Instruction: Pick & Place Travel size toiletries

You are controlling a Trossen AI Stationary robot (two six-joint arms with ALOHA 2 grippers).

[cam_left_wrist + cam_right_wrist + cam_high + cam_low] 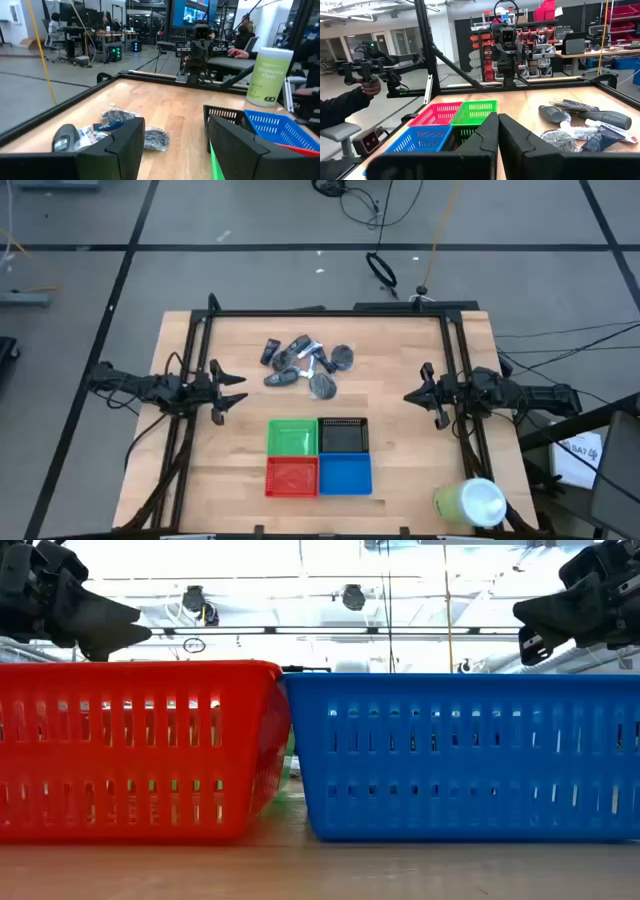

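The travel size toiletries [305, 364] lie in a loose heap on the wooden table's far middle: dark ovals, mesh puffs and small tubes. The left wrist view shows the heap [112, 129], and so does the right wrist view [580, 125]. My left gripper [238, 390] hovers open at the table's left side, pointing toward the middle, with nothing between its fingers [125, 145]. My right gripper [408, 396] hovers shut at the right side, pointing left, its fingers [485, 135] closed on nothing. Both stand clear of the heap.
Four square trays sit together at the near middle: green [292, 436], black [343, 435], red [291, 476] and blue [345, 474]. A pale green cylinder with a white top [470, 502] stands at the near right corner. A black frame [320, 312] edges the table.
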